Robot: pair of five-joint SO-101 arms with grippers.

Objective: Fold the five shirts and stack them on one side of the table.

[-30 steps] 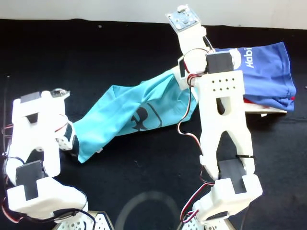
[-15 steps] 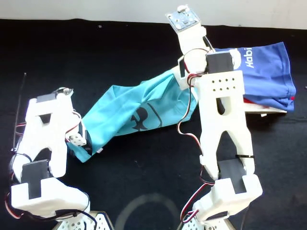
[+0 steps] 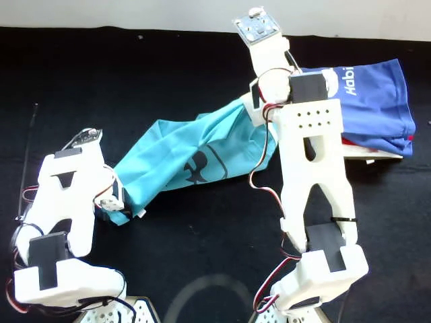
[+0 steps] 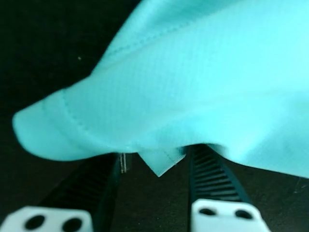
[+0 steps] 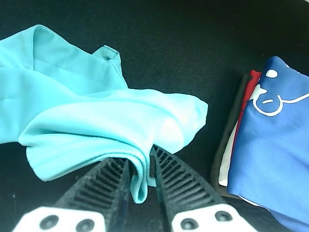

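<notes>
A teal shirt [image 3: 195,155] lies stretched in a diagonal band across the black table [image 3: 135,74]. My right gripper [image 3: 259,111] is at its far right end, shut on a bunched fold of the teal shirt [image 5: 96,121] between its fingers [image 5: 171,181]. My left gripper [image 3: 116,205] is at the shirt's near left end. Its fingers [image 4: 212,179] stand open, with a hem corner of the teal shirt [image 4: 159,164] hanging between them. A folded blue shirt [image 3: 370,94] tops a stack at the far right.
Under the blue shirt [image 5: 275,140] lie red, white and black folded layers [image 5: 240,104]. The right arm's white links [image 3: 313,168] span the table's right middle. Bare black cloth shows at the far left and near centre.
My left arm has swung right and inward, bringing its gripper to the teal shirt's near left end. That end has bunched up slightly. The right arm has not moved.
</notes>
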